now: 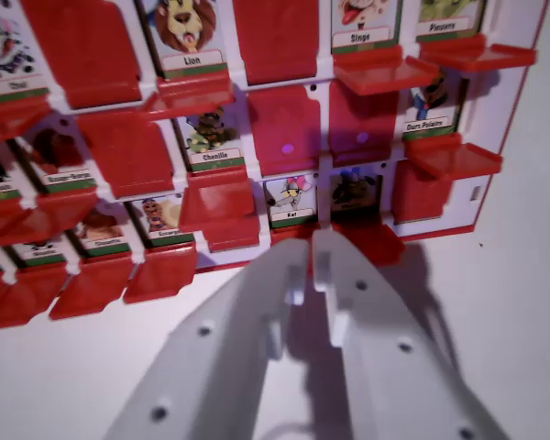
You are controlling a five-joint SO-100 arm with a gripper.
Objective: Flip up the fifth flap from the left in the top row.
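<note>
Getting this flip right calls for sliding one fingertip of the tool under the free lip of a single flap and levering it upward, without snagging the neighbours that crowd the red game board. The tool's white jaws are drawn nearly together, a thin slit between them, grasping nothing. Its tips sit at the board's nearest edge in the wrist view, just below the "Rat" picture card and held well above the board, not touching any flap. Which row counts as the top one I cannot tell from this angle, so the fifth flap cannot be fixed with certainty. Several flaps lie down over their cards, such as the one beside "Chenille"; others already stand open.
</note>
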